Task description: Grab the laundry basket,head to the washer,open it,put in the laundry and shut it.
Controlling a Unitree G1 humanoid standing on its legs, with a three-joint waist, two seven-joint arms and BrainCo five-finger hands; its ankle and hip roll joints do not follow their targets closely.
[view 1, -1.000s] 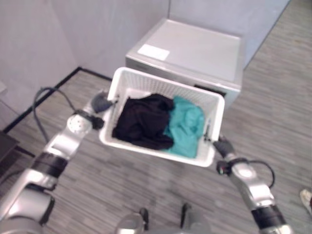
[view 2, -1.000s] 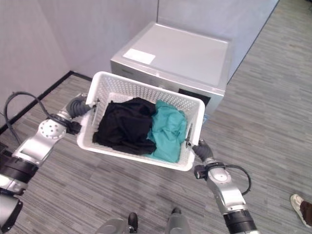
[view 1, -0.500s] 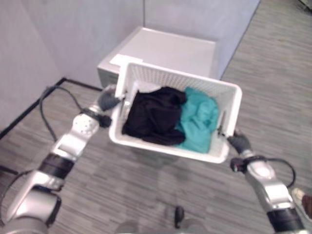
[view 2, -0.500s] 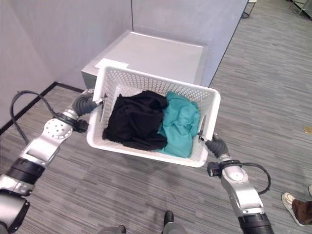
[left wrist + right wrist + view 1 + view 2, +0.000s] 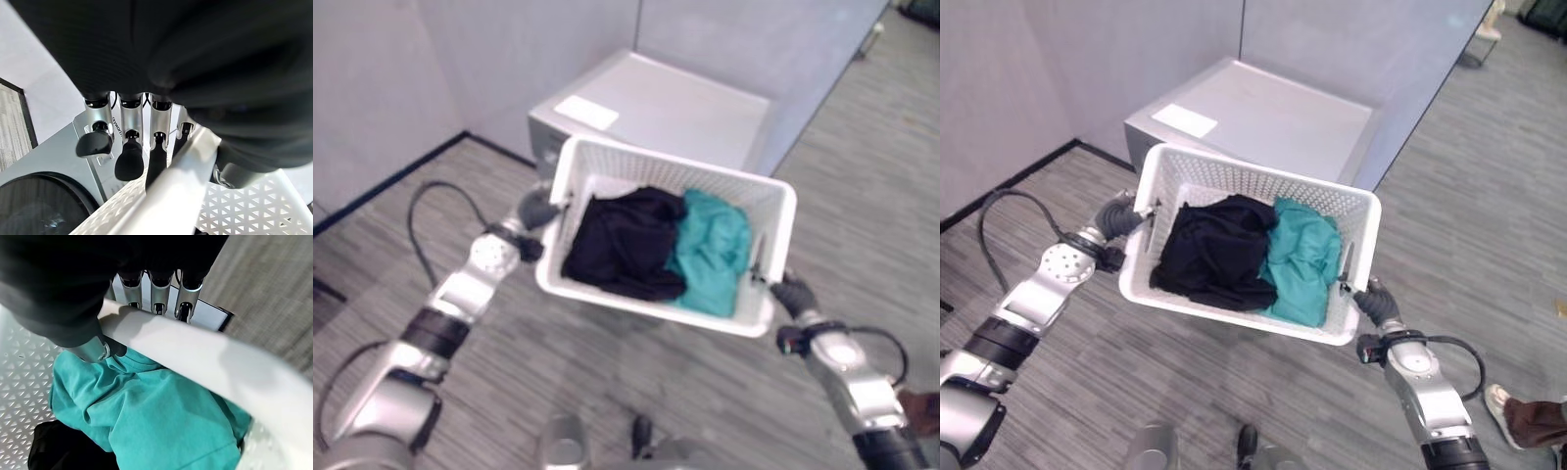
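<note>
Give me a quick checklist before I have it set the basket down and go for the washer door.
1. Left hand on the basket rim: ok. In the left wrist view its fingers curl over the rim.
2. Right hand on the opposite rim: ok. In the right wrist view its fingers and thumb close round the rim.
3. Load inside the white laundry basket: ok. The black garment and the teal garment lie below the rim, nothing hanging over.
4. Washer within approach: ok, directly behind the basket.
5. Washer door state: cannot tell; the basket hides its front in the head views.
6. Bystander: not ok. A person's shoe shows on the floor to the right.
</note>
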